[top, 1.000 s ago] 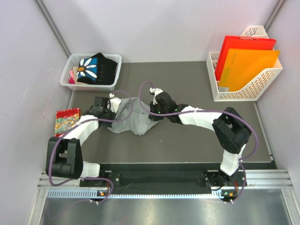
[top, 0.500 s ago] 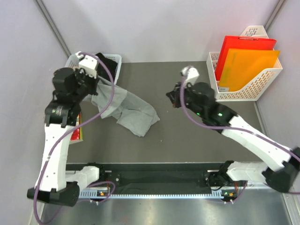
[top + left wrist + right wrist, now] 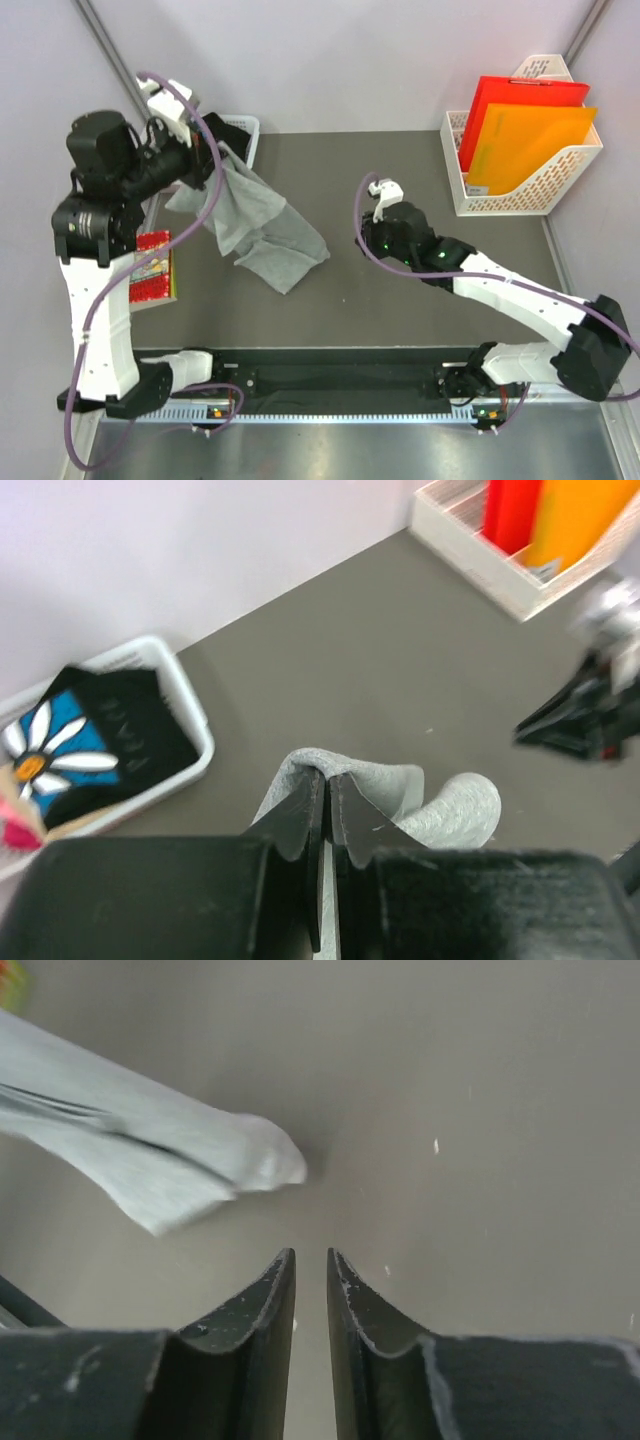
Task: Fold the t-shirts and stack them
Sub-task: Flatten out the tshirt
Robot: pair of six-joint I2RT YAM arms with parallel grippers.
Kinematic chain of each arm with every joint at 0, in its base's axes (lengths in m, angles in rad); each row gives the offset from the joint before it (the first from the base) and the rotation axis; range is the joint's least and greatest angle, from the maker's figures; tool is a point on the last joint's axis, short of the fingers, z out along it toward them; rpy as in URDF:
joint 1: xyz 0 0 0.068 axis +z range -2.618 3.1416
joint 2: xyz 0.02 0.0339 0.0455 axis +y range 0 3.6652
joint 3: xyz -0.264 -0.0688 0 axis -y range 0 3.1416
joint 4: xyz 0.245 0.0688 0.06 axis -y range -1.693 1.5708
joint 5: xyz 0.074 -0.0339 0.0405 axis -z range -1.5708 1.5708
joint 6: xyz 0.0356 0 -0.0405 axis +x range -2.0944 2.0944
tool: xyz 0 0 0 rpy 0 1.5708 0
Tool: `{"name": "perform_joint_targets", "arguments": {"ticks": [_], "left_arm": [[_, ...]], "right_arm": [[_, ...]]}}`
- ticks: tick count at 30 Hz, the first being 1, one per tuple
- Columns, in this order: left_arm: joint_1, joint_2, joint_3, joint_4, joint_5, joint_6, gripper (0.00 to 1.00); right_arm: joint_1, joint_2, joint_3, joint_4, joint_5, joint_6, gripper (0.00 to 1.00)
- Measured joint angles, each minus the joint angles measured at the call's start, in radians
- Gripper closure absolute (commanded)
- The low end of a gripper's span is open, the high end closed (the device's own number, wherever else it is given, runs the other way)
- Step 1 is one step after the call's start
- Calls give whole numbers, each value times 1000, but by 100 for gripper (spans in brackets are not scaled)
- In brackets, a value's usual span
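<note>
Left gripper [image 3: 327, 780]: clamping shut on a bunched edge of the light grey t-shirt [image 3: 258, 228] and holding it raised at 10 o'clock, beside the white basket [image 3: 195, 715].
Grey t-shirt: hanging from that pinch, with its lower end trailing on the dark mat [image 3: 350, 300]; its long axis is running from 10 toward 4 o'clock.
Right gripper [image 3: 311, 1255]: hovering over the mat, jaws barely parted and holding nothing.
Key relation: the shirt's loose lower end is lying at 9 o'clock from the right gripper, near but apart. By my judgement, the right arm is standing nearer to that end.
Black daisy t-shirt [image 3: 95, 745]: resting in the basket.

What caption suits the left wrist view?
Left gripper shut on grey t-shirt above the table; daisy t-shirt in the basket.
</note>
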Motion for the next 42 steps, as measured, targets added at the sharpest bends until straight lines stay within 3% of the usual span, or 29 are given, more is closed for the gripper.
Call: {"name": "perform_joint_targets", "arguments": {"ticks": [2, 6, 11, 17, 28, 37, 42], "left_arm": [[-11, 80, 131, -37, 48, -21, 96], [-48, 201, 388, -86, 148, -76, 95], [-59, 212, 508, -78, 278, -160, 96], [-60, 180, 491, -74, 356, -192, 97], [-63, 158, 376, -65, 364, -192, 100], [-172, 140, 287, -55, 248, -140, 100], [-168, 94, 286, -65, 172, -108, 100]], "right_arm": [[2, 34, -19, -20, 0, 4, 64], [2, 20, -27, -25, 27, 3, 59], [2, -23, -27, 2, 53, 1, 50], [3, -16, -32, 19, 52, 2, 49], [4, 40, -40, 54, 19, 3, 51], [16, 10, -116, 71, 14, 0, 51], [32, -8, -130, 73, 11, -7, 52]]}}
